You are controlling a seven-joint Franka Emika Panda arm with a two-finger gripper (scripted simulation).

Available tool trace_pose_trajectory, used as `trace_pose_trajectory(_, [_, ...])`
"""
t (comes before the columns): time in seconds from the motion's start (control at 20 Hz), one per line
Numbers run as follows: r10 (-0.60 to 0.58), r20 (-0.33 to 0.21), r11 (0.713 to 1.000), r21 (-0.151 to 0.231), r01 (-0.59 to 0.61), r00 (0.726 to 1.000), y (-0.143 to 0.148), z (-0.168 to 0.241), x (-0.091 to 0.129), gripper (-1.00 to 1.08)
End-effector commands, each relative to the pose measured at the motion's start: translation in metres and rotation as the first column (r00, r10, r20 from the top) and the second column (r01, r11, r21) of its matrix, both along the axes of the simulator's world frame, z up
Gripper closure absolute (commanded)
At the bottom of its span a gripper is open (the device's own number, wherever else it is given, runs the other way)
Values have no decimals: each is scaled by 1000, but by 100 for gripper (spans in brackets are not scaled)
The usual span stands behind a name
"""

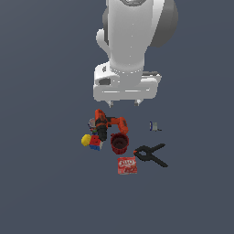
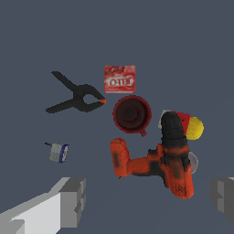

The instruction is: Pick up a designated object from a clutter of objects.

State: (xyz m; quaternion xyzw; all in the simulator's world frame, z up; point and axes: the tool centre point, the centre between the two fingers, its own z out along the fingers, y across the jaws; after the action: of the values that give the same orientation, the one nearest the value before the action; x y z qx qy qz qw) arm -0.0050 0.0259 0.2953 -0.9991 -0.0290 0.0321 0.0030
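above the drill (image 1: 109, 123), the end effector (image 1: 122, 103) hangs released, cube (image 1: 95, 142) untouched

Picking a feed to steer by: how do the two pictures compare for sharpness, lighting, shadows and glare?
Exterior view: soft and low in detail, the clutter small; the cube is only a red-and-blue blob beside the lemon; flat even light, no cast shadows, no glare. Wrist view: somewhat crisper, lettering on the red box shows; the power drill hides most of the cube; same shadowless light.
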Motion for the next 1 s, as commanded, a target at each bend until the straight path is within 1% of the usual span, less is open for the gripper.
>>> trace_pose_trajectory(0.0, [0, 0, 1000, 0, 0, 1000, 0, 0, 0, -92])
trace_pose_trajectory(0.45, [33, -24, 999, -25, -33, 999, -12, -5, -6, -92])
trace_pose_trajectory(0.7, [30, -23, 999, -23, -31, 999, -12, -6, -5, -92])
trace_pose_trajectory(0.95, [16, -19, 1000, -20, -17, 1000, -18, -17, 0, -92])
